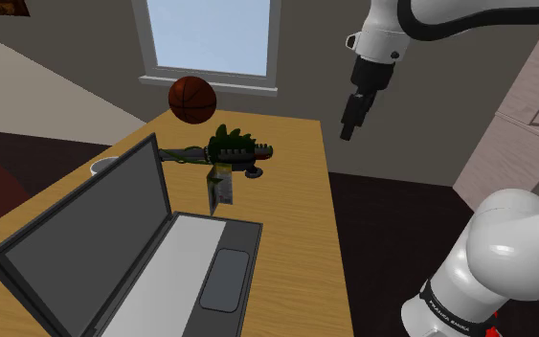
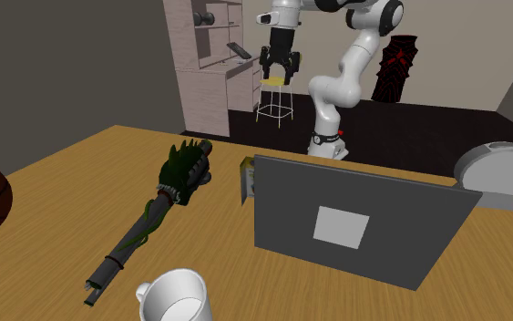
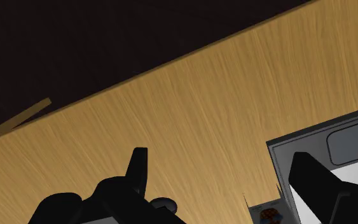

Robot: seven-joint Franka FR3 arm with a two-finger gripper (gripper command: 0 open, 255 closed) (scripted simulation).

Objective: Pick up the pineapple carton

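The desk [image 1: 296, 211] lies bare along its edge on the shoulder view's right, below the end effector [image 1: 353, 120] hanging well above, jaws apart; the open laptop [image 1: 95, 239] fills the near end, its raised lid just beside the carton [image 1: 221, 184]; a spiky green toy [image 1: 234, 146] lies near the carton's far side; a basketball [image 1: 192, 99] sits at the far edge; a white mug [image 1: 104, 166] at that view's left edge.
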